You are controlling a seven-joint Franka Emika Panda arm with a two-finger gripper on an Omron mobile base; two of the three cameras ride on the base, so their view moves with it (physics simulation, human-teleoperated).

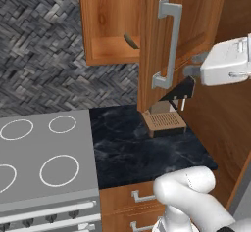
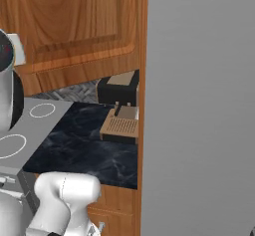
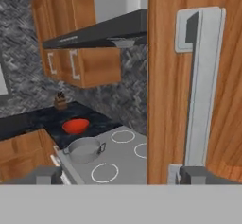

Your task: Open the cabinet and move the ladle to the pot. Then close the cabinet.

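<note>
Your claw (image 3: 116,176) stands released, its two dark tips wide apart and holding nothing, right beside the vertical silver bar handle (image 3: 201,86) of the warm-brown wooden wall cabinet (image 1: 162,35). You can count the first step as done: the raised-panel door is swung out toward you, and the shelf behind it is exposed. On that shelf the small slim dark-grey metal ladle (image 1: 130,41) lies untouched, well apart from your claw. The wide shallow round grey metal pot (image 3: 85,150) sits on the grey stovetop (image 1: 44,162) at a front burner, with a red bowl (image 3: 75,125) on the black marble counter (image 1: 142,148) just behind it. You've got most of the job left, by my reckoning: reach round the door for the ladle, carry it to the pot, then shut the cabinet.
</note>
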